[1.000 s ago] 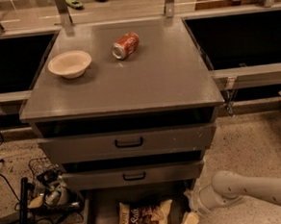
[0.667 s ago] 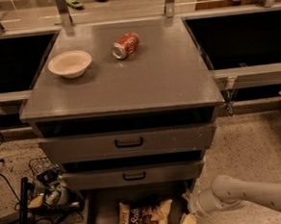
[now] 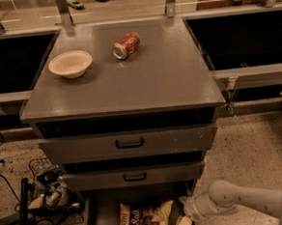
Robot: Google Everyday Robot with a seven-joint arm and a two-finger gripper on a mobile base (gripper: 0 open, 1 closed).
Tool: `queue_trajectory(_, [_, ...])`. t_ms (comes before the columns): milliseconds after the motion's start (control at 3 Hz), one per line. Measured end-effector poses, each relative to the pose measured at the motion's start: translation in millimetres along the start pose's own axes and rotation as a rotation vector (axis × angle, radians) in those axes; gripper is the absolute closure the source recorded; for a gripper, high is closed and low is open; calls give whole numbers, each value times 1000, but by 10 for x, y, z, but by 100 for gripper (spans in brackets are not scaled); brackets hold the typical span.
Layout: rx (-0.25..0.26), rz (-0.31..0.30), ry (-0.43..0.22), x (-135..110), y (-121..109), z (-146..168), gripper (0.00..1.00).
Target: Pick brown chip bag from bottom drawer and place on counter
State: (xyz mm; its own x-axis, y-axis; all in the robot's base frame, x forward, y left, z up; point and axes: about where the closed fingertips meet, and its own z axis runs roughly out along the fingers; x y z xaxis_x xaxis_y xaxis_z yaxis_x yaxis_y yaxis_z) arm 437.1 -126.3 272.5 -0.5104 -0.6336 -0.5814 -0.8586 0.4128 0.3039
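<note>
Chip bag (image 3: 143, 219) in open bottom drawer (image 3: 102, 215), tool (image 3: 183, 213) beside its right end, gripper open

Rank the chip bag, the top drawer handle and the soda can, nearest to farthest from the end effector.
The end effector sits low, bottom right.
1. brown chip bag, just left, in bottom drawer.
2. top drawer handle, above, cabinet front.
3. red soda can, back of counter.

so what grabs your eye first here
A red can lies on its side on the grey counter, with a pale bowl to its left. Low down, the brown bag lies in the open bottom drawer, and the tool sits just right of it.
</note>
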Motion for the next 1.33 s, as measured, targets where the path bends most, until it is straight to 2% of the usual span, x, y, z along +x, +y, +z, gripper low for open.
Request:
queue_trajectory(667, [-49,16,-68,-16,-54,280,0])
queue_trajectory(1000, [-49,19,-74,-29,-62,317,0])
queue_trajectory(1333, [-64,15,-111,-150,-138,615,0])
